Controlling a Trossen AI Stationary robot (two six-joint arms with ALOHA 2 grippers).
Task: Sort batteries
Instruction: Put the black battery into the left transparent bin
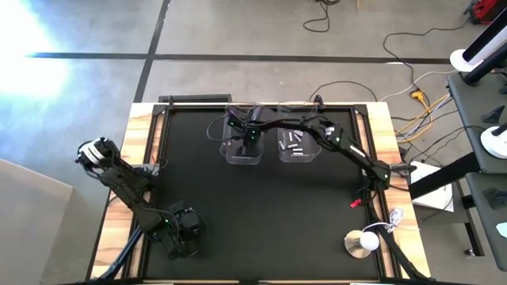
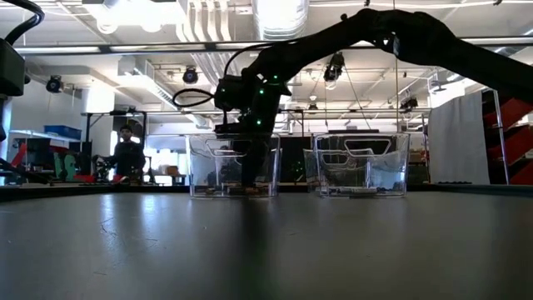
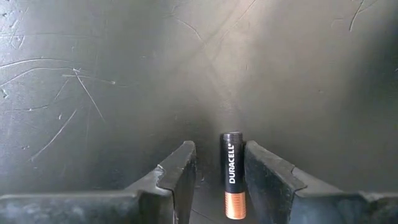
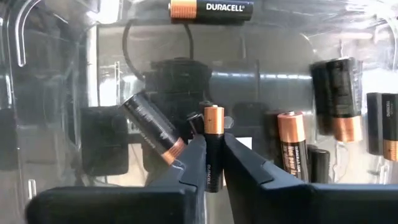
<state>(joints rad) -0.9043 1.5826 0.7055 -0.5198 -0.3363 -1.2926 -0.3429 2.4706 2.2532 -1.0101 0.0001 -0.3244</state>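
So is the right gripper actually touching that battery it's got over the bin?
Touching. The right wrist view shows the right gripper with both fingers pressed against the battery, no gap on either side.

Two clear plastic bins are standing side by side at the table's far middle, the left bin (image 1: 243,147) beside the right bin (image 1: 299,147). The right gripper (image 1: 252,136) is hanging inside the left bin; small silvery-white cylindrical batteries (image 1: 296,144) are apparently lying in the right one. The left gripper (image 1: 184,235) is sitting at the near-left corner.
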